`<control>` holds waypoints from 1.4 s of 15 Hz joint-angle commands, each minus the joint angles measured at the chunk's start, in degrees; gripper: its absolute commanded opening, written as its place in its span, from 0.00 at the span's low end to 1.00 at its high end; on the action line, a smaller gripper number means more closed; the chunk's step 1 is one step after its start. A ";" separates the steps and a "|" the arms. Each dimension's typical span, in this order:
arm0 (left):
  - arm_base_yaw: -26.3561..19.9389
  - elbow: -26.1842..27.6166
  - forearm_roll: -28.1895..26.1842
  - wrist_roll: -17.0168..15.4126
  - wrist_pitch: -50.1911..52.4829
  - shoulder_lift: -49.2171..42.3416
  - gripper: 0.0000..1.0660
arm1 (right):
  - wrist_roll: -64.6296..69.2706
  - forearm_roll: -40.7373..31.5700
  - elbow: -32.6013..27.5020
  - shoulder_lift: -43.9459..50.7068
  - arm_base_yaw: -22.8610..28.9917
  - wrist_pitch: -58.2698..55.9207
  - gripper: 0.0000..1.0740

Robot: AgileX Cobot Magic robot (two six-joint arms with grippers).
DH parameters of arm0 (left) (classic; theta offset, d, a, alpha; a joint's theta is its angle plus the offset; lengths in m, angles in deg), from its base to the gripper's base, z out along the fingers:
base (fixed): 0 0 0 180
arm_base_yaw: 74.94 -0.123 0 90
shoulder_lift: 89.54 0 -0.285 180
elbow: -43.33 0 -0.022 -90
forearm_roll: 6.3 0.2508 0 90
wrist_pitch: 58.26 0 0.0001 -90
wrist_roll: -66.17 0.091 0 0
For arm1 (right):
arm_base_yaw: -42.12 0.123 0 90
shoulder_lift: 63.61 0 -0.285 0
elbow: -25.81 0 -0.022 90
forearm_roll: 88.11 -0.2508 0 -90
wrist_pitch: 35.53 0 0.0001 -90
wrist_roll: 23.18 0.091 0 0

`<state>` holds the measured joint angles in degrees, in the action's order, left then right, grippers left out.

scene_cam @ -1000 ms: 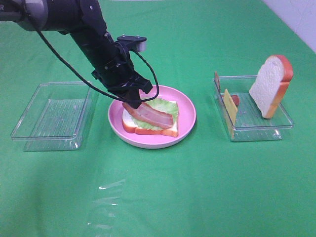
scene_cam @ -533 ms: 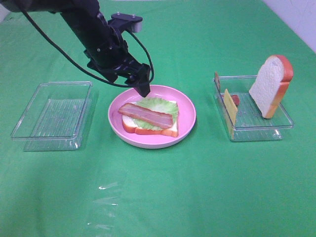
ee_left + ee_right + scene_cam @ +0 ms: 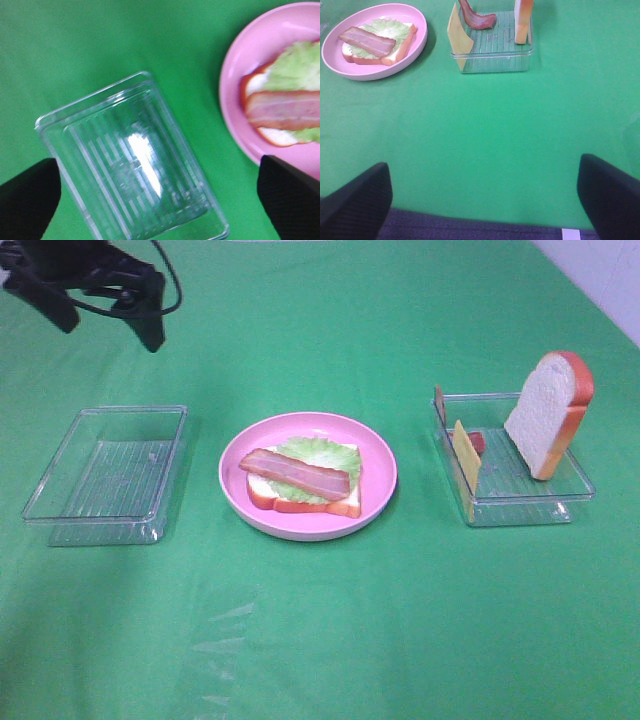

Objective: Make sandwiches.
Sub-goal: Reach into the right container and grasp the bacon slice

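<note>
Since a second ago the black left gripper point(image 3: 108, 328) has released the reddish bacon strip point(image 3: 295, 473) and withdrawn to the upper left of the high view. Its fingers are spread wide and hold nothing, and only its wrist end shows.

The right gripper point(image 3: 482, 200) is also spread and holds nothing, well above the green cloth point(image 3: 400, 640).

One half-built toy sandwich point(image 3: 300, 502) lies at centre on one round pink plate point(image 3: 380, 465).

Of the two clear plastic rectangular trays, the left tray point(image 3: 60, 470) sits at mid-left. The right tray point(image 3: 520, 505) holds one upright bread slice point(image 3: 545, 410), one yellow cheese slice point(image 3: 466, 455) and a second bacon strip point(image 3: 476, 19).

sandwich point(image 3: 300, 482) on plate point(image 3: 381, 466), trays point(image 3: 95, 524) either side
</note>
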<state>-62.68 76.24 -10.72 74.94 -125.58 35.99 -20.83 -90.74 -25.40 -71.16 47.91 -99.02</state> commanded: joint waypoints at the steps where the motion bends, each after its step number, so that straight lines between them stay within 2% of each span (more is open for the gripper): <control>1: -5.73 0.29 1.32 -0.80 -5.56 -0.74 0.95 | -0.29 -0.17 -0.17 0.92 0.00 0.46 0.89; 3: -12.03 0.29 0.92 -0.97 -8.31 -0.74 0.94 | -0.29 -0.17 -0.17 0.92 0.00 0.46 0.89; 5: -16.10 0.00 -1.60 -1.43 -8.31 -1.32 0.94 | -0.29 -0.17 -0.17 0.92 0.00 0.46 0.89; 7: -17.53 -2.69 -1.89 -1.20 -8.31 -3.44 0.94 | -0.29 -0.17 -0.17 0.92 0.00 0.46 0.89; 9: -17.53 -8.77 -1.26 -0.97 -7.73 -7.62 0.93 | -0.29 -0.17 -0.17 0.92 0.00 0.46 0.89; 12: -17.53 -22.40 -1.26 -0.74 -3.38 -18.45 0.93 | -0.29 -0.17 -0.17 0.92 0.00 0.46 0.89; 14: -17.53 -35.24 -1.55 -0.11 0.52 -31.97 0.93 | -0.29 -0.17 -0.17 0.92 0.00 0.46 0.89; 16: -17.53 -44.69 -2.12 -0.11 2.86 -43.77 0.93 | -0.29 -0.17 -0.17 0.92 0.00 0.46 0.89; 18: -17.53 -52.02 -2.12 -0.11 3.50 -56.15 0.93 | -0.29 -0.17 -0.17 0.92 0.00 0.46 0.89; 20: -17.53 -56.44 -2.12 -0.11 3.38 -65.20 0.93 | -0.29 -0.17 -0.17 0.92 0.00 0.46 0.89; 21: -17.53 -61.25 -2.35 -0.11 2.75 -74.37 0.93 | -0.29 -0.17 -0.17 0.92 0.00 0.46 0.89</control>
<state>-80.15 15.51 -12.55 74.71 -122.83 -37.35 -20.83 -90.74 -25.40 -71.16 47.91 -99.02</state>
